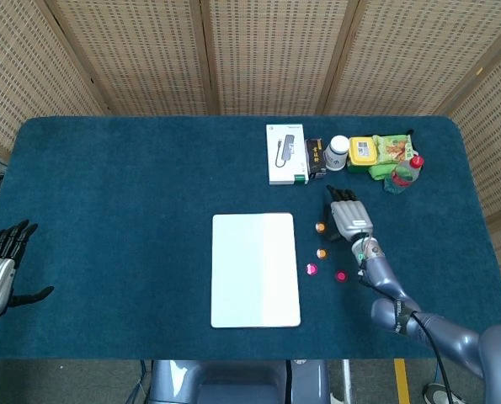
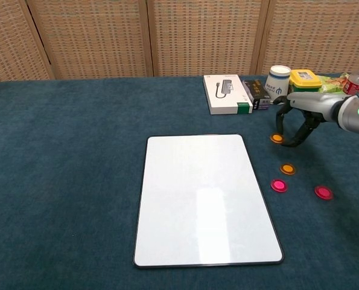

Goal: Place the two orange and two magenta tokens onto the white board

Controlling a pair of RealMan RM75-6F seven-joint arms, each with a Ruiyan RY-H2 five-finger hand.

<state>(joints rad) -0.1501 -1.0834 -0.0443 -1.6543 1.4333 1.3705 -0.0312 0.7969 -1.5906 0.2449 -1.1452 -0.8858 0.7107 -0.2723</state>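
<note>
The right hand [image 2: 297,124] pinches an orange token [image 2: 277,138] just right of the board [image 2: 203,199], which lies leftward.

No legible text anywhere. Small printing on the white box [image 2: 226,94], the dark packet [image 2: 256,93] beside it, the white cup [image 2: 279,81] and the yellow-lidded tub [image 2: 304,81] at the counter's far edge, all too small and blurred to read.
</note>
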